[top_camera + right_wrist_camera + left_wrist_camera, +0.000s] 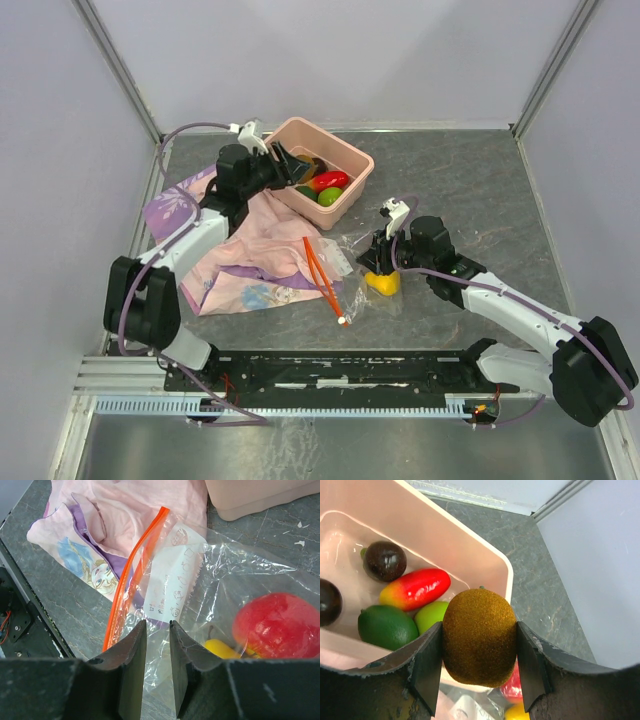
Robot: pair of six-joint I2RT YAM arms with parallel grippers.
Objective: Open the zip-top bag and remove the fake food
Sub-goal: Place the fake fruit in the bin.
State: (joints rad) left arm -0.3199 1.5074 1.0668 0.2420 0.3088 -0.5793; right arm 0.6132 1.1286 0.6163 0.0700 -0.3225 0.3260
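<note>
Left pincer [480, 667] was clamped on a fuzzy brown kiwi [480, 635], one finger on each side, hovering at the rim of the pink tub [445, 535]. Tub held a dark round fruit [385, 560], a second dark one [327, 602], a red-yellow piece [415, 588], a dark green lime [387, 626] and a paler green piece [431, 614].

Right pincer [156, 670] sat low over the clear bag [200, 575], jaws a narrow gap apart with film showing between them; couldn't tell if it pinched anything.

Bag lay on the table [480, 190] just in front of the tub. Its orange zip strip [131, 577] ran along its left side, against the printed cloth [125, 510]. Inside the bag: a red fruit [277, 625], a yellow piece [222, 649], a paper slip [172, 575].
</note>
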